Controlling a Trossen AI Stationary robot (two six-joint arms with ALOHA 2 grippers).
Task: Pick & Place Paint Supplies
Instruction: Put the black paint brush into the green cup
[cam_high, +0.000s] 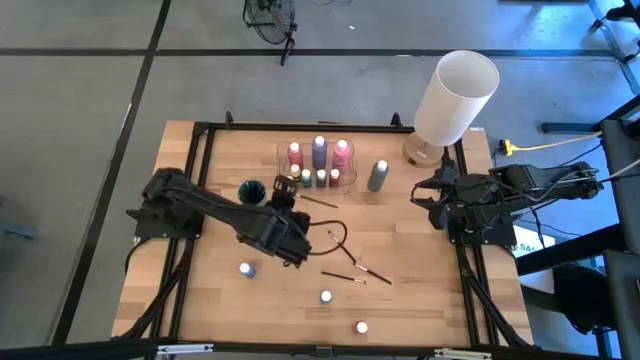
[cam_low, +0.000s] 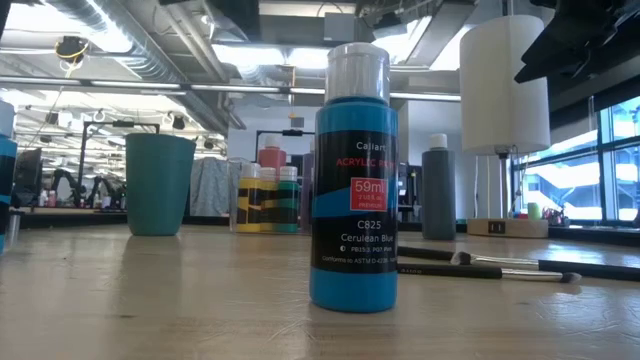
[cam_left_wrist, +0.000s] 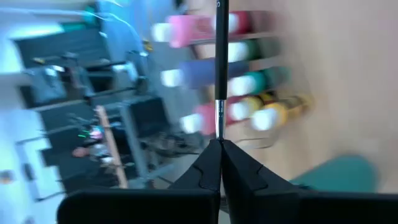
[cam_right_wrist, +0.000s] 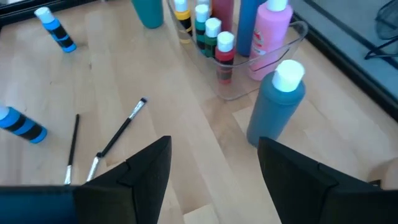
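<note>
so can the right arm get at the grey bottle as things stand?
Probably yes. The right gripper is open and faces the grey bottle, which stands alone beside the clear tray, with bare table between them.

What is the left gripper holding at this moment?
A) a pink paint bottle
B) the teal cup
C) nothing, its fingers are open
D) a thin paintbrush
D: in the left wrist view the left gripper is shut on a thin paintbrush that sticks out from between its fingertips.
</note>
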